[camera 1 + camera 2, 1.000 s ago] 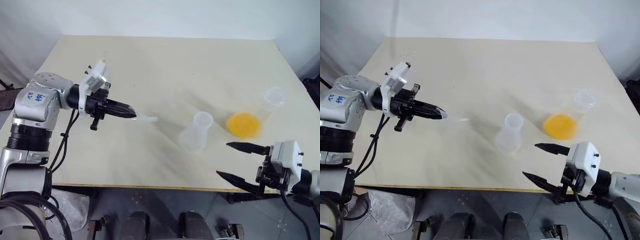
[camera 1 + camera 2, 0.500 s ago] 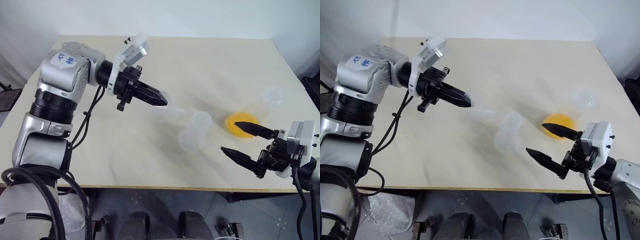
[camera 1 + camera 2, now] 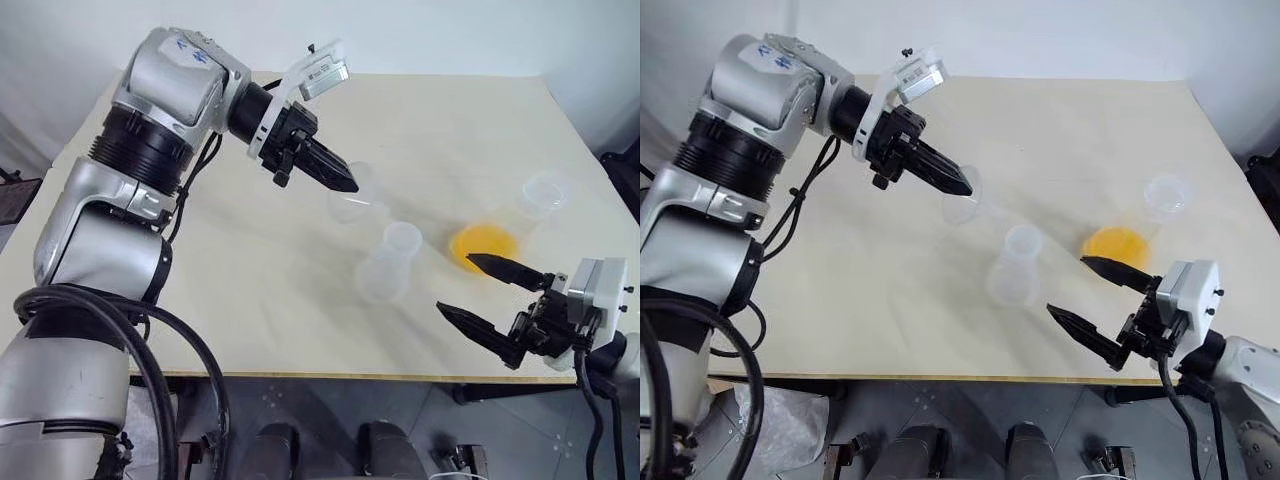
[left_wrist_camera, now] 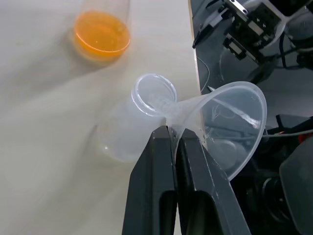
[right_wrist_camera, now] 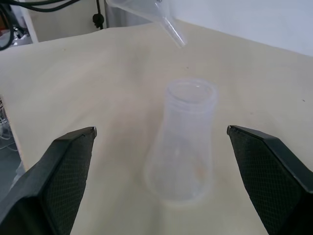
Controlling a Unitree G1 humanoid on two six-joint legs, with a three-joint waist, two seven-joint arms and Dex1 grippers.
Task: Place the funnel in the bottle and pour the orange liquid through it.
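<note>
**Funnel held in the air beside the bottle's mouth**

The left gripper is pinching the funnel by the rim of its cone, fingers pressed together on the thin plastic — the left wrist view is showing the two black fingers meeting on the wall of the cone, with the stem pointing away toward the bottle's mouth. The funnel is hanging tilted above the table, off the surface, just up and to the robot's left of the bottle; its stem tip is lying near the rim but is not inside it. The bottle is standing upright on the table. To its right the orange liquid is sitting in the base of the second, clearer flask. The right gripper is waiting near the table's front edge with its fingers spread wide and nothing between them — aimed at the bottle, apart from it
</note>
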